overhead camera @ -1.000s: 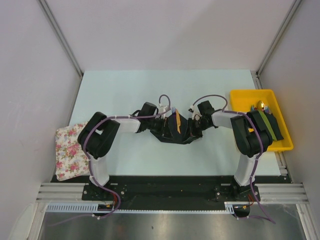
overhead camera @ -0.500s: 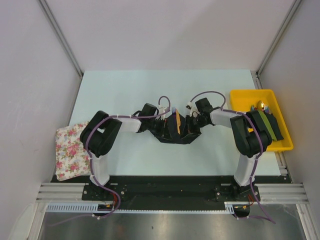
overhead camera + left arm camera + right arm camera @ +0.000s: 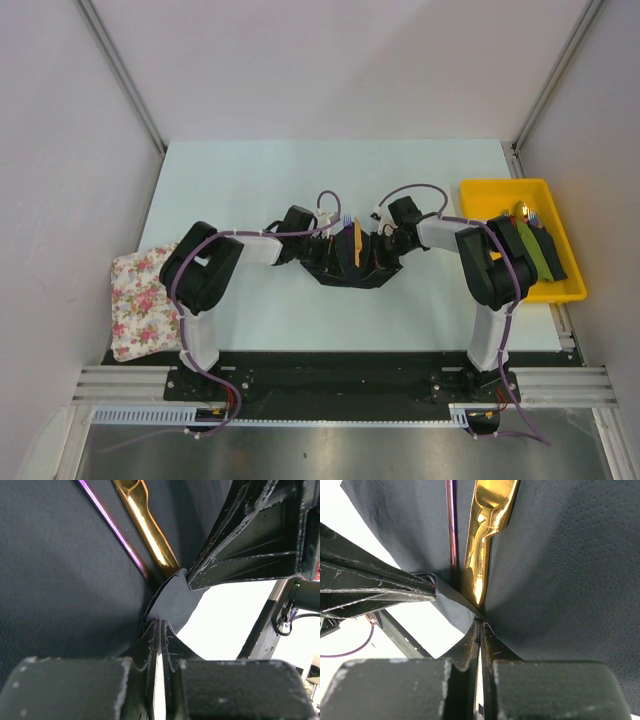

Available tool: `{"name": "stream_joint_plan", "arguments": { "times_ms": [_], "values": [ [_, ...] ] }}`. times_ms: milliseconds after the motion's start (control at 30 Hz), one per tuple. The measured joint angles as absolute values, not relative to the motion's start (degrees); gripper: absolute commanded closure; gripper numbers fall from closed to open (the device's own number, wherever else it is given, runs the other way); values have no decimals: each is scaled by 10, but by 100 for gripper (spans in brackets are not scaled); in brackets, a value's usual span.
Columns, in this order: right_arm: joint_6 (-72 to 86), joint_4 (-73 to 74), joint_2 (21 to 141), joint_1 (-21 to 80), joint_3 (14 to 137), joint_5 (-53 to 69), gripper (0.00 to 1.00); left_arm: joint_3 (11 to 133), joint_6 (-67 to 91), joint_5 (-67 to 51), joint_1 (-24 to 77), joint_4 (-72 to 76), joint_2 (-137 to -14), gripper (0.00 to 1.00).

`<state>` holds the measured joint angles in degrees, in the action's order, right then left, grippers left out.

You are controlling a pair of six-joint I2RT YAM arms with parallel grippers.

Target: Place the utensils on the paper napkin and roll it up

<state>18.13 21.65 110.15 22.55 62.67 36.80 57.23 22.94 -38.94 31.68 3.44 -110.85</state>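
At the middle of the pale bench (image 3: 260,180), slightly nearer its near edge than its far one, lies the thin matte black paper napkin (image 3: 60,580), with the slender utensils, one with a glossy gold handle and one with a thin purple one, resting on it. Their long axis runs from the near edge toward the far edge. The tines are at the far end in the top view, and the handle ends point back at both grippers.

The left gripper (image 3: 160,630) reaches in from the left side and the right gripper (image 3: 480,630) from the right. Each has its jaws pressed together on a raised fold of the black paper napkin just beside the handle ends. The two sets of fingertips stand just beside each other, almost touching, so neither arm is nearer and the utensils lie straight ahead of both.

Rolling looks barely begun, since most of the sheet is flat and the handles are uncovered. The coming move probably turns on carrying the pinched fold over the handle ends without dragging them askew, and the crowded fingertips leave little margin.

There is bare bench toward the far edge and on both sides. The yellow plastic tray (image 3: 482,205) with rolled napkins (image 3: 540,255) at the right edge and the floral pink-white cloth (image 3: 135,300) at the near left corner are well apart
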Motion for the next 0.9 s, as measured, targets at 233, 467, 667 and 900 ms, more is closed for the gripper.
{"name": "stream_joint_plan", "arguments": {
  "times_ms": [233,467,667,900],
  "values": [
    [179,226,1103,228,634,364,94,572,230,-385,317,39,-1107,94],
    [174,235,1100,231,641,359,79,573,234,-377,317,39,-1112,98],
    [163,244,1072,227,643,348,63,573,236,-376,317,39,-1112,98],
    [144,265,1039,183,643,331,46,572,236,-376,317,39,-1112,99]
  ]
}}
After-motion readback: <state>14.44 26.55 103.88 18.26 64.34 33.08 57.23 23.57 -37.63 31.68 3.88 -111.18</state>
